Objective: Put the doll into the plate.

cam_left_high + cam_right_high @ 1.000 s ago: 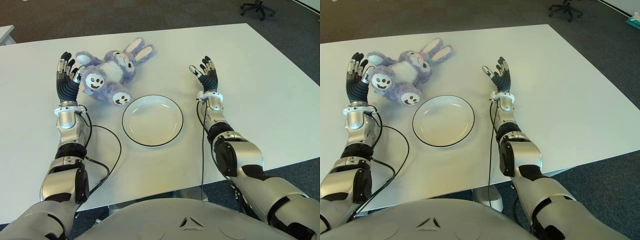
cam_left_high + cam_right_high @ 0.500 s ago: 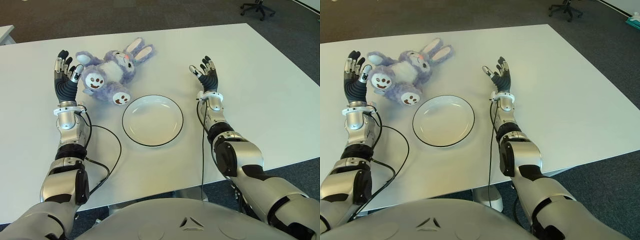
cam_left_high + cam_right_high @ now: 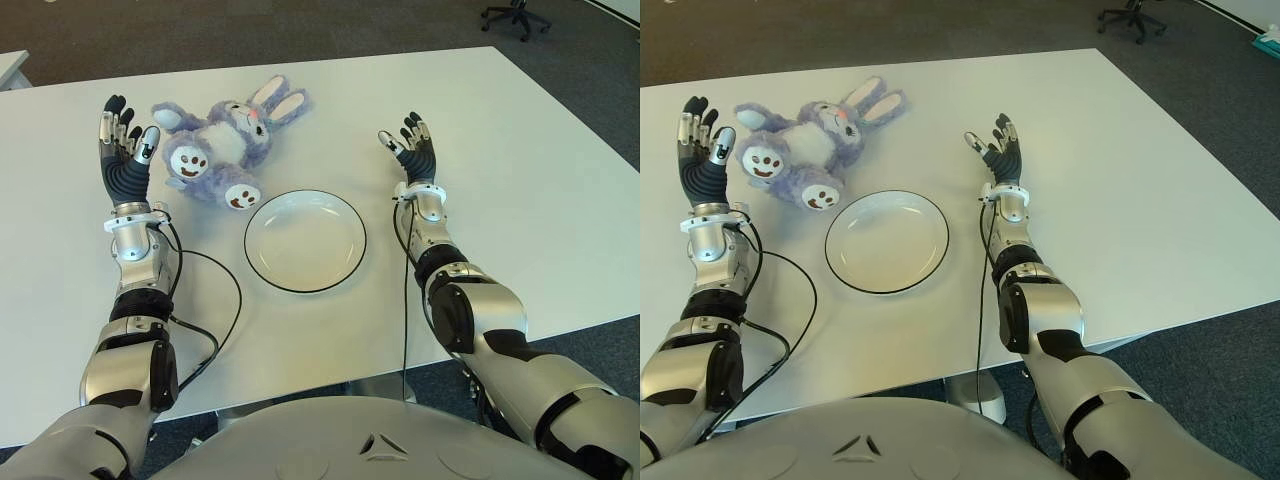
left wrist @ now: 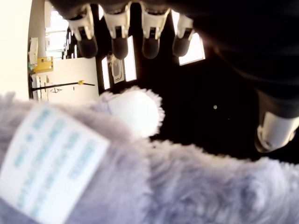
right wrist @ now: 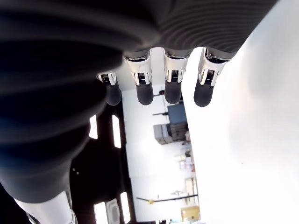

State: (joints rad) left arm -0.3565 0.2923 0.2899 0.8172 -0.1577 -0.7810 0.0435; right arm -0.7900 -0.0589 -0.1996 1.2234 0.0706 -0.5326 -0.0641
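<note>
Upper left of the frame: your doll (image 3: pixel 225 150) lay on the worktop (image 3: pixel 520 180), just beside the plate (image 3: pixel 305 240), not in it.
Left hand (image 3: pixel 125 160): fingers spread, grasping nothing, palm turned to the doll, likely lined up for a grasp.
Right hand (image 3: pixel 412 152): released, right of the plate.

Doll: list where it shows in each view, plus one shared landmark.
Left eye view: doll upper left, beyond the plate.
Right eye view: upper left, beside the left hand.
Left wrist view: fills the lower part.
Right wrist view: not in it.
Landmark: the plate.
</note>
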